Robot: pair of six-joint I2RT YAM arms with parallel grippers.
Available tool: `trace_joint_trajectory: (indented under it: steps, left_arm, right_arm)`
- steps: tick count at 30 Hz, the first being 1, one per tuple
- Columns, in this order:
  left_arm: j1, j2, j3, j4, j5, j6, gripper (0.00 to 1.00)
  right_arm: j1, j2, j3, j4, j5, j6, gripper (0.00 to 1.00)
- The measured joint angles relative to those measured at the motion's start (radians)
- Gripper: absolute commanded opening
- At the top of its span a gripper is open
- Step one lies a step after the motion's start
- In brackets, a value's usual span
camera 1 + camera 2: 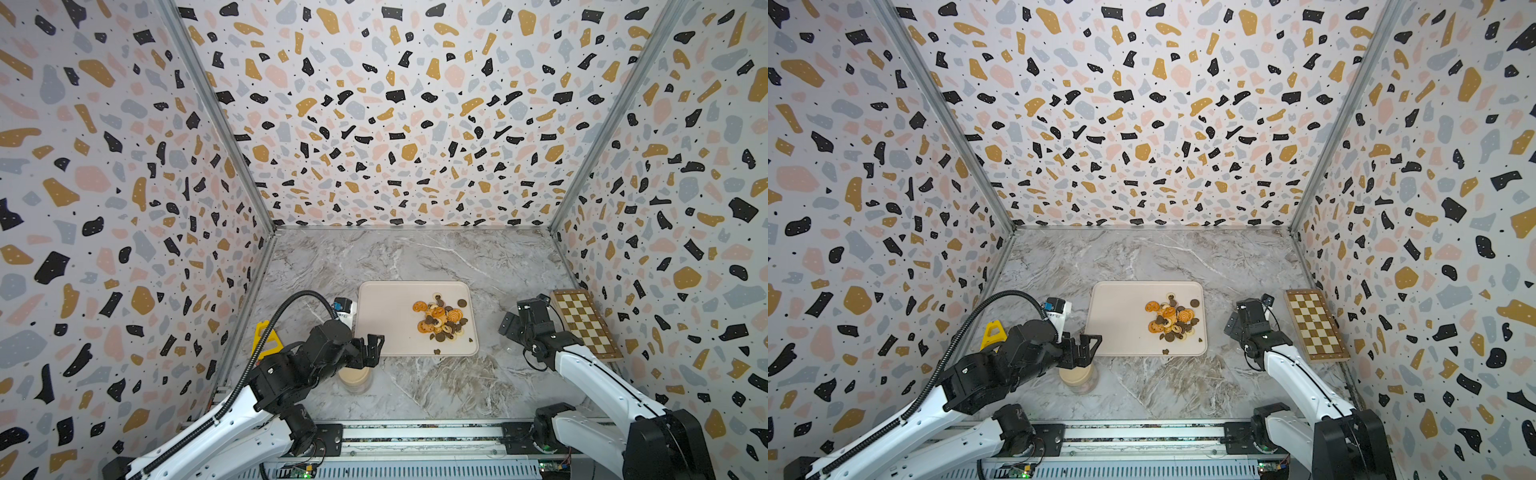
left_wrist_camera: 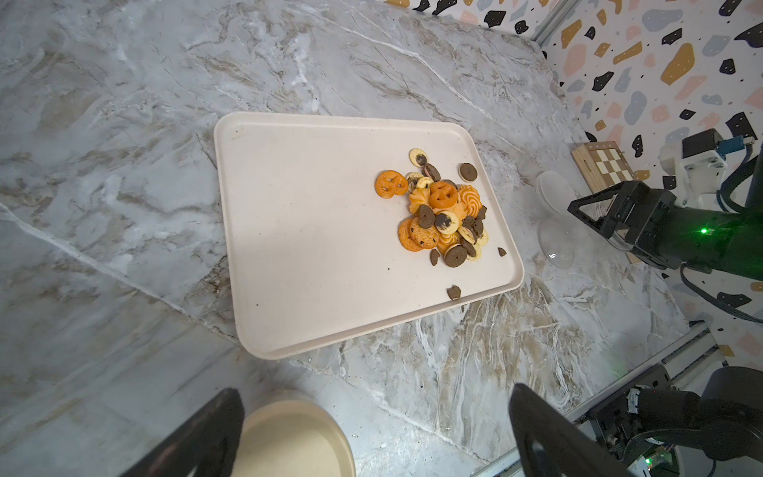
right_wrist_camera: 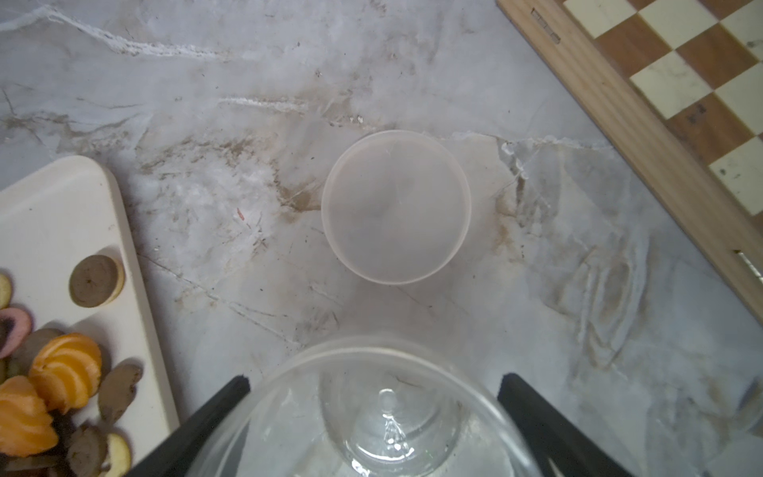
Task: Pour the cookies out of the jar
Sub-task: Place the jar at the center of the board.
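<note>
The cookies (image 1: 440,318) (image 2: 441,214) lie heaped on the right part of a cream tray (image 1: 386,316) (image 2: 309,231), with a few crumbs near its front rim. A clear, empty jar (image 3: 388,417) (image 2: 557,243) stands to the right of the tray, mouth up. My right gripper (image 3: 374,378) (image 1: 513,322) has a finger on each side of it, wide apart; contact does not show. Its translucent lid (image 3: 396,206) lies on the table just beyond. My left gripper (image 2: 373,394) (image 1: 372,349) hangs open and empty over a beige-capped container (image 2: 293,442) (image 1: 353,376).
A folded wooden chessboard (image 1: 584,322) (image 3: 681,82) lies by the right wall, close to the right arm. A yellow object (image 1: 266,338) stands by the left wall behind the left arm. A metal rail (image 1: 415,434) runs along the table's front edge.
</note>
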Motion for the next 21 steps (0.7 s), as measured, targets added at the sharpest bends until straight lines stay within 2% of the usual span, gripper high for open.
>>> trace_joint_trajectory:
  steps: [7, 12, 21]
  left_arm:
    - [0.0, 0.005, 0.0, 0.0, -0.004, 0.0, 0.99]
    - [0.0, 0.006, 0.0, -0.006, -0.031, -0.003, 0.99]
    - [0.013, 0.016, 0.005, -0.041, -0.098, -0.034, 0.99]
  right_arm:
    - [0.025, -0.007, 0.041, -0.072, 0.02, 0.008, 0.98]
    - [0.041, -0.081, 0.097, -0.15, 0.043, 0.021, 0.99]
    - [0.103, -0.172, 0.274, -0.315, 0.041, 0.039, 0.95]
